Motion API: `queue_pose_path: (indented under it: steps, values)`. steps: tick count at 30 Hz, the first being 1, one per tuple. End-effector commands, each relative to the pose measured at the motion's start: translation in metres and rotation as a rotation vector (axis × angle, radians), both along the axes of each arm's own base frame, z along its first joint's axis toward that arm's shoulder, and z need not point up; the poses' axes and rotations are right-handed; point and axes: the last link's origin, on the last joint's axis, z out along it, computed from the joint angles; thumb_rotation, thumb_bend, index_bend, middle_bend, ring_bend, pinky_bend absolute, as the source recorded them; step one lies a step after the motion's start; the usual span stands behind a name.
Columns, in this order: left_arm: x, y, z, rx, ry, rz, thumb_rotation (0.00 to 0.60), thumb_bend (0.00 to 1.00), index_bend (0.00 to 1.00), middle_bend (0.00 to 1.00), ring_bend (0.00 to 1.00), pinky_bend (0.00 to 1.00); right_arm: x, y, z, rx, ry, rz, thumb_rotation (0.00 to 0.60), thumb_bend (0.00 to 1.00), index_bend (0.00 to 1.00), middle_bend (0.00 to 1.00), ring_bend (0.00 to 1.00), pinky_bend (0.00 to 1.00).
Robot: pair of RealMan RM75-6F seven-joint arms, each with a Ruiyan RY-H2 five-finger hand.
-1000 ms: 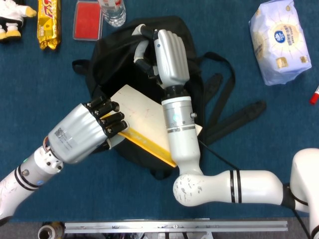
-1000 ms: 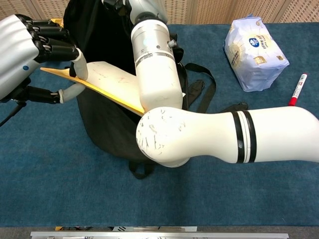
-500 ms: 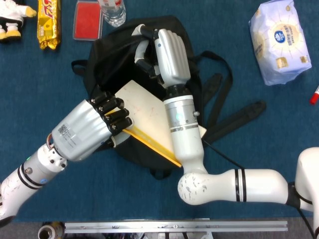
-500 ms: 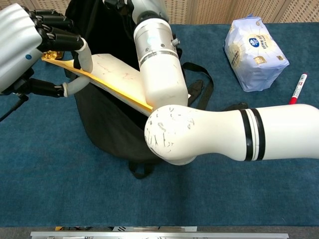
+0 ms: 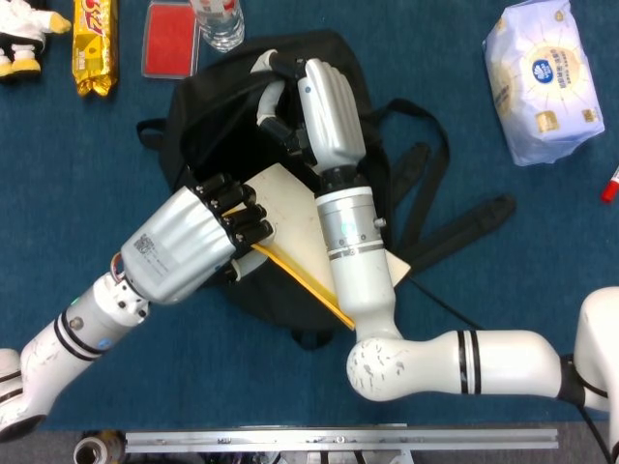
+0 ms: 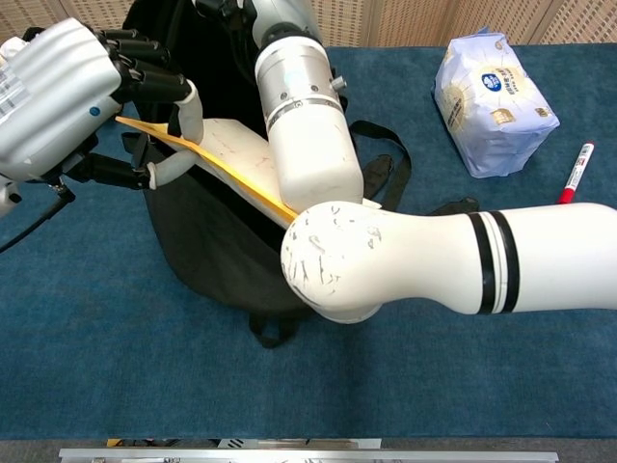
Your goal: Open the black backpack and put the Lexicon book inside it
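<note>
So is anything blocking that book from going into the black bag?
Partly. The right robot hand grips the backpack at its top, and its forearm lies across the book, which the left robot hand holds. Whether the opening itself is free cannot be seen.

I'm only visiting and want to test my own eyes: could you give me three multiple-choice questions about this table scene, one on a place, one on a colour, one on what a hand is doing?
1. Where is the tissue pack?
A. right of the backpack
B. inside the backpack
C. under the book

2. What colour is the backpack?
A. red
B. black
C. white

3. What is the left hand doing?
A. resting open on the table
B. holding a bottle
C. holding the book

Answers:
1 A, it lies apart on the blue cloth near the right edge.
2 B, its fabric and straps are black.
3 C, its fingers clasp the book's edge over the backpack.
</note>
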Motion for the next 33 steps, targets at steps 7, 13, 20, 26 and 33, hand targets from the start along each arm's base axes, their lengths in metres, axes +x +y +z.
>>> queue_pose_path:
  steps: [7,13,20,26,33]
  values:
    - [-0.014,0.014,-0.007,-0.006,0.024,0.087,0.6,0.39,0.72,0.64,0.45,0.43,-0.006,-0.001,0.004,0.021,-0.006,0.001,0.6,0.96,0.73,0.67,0.63,0.84]
    - [-0.022,0.017,-0.013,-0.013,0.042,0.11,0.6,0.39,0.72,0.64,0.45,0.43,-0.01,-0.003,0.01,0.037,-0.012,-0.004,0.6,0.96,0.73,0.67,0.63,0.84]
    - [-0.03,0.018,-0.02,-0.005,0.052,0.133,0.6,0.39,0.72,0.64,0.45,0.43,-0.008,-0.001,0.012,0.059,-0.035,-0.003,0.6,0.96,0.73,0.67,0.63,0.84]
    - [-0.035,0.019,-0.025,0.006,0.069,0.164,0.6,0.39,0.72,0.64,0.45,0.43,-0.007,0.002,0.013,0.068,-0.053,-0.007,0.6,0.96,0.73,0.67,0.63,0.85]
    - [-0.04,0.021,-0.023,0.055,0.083,0.206,0.6,0.39,0.72,0.64,0.45,0.43,-0.007,0.002,0.014,0.07,-0.051,-0.011,0.6,0.96,0.73,0.67,0.63,0.85]
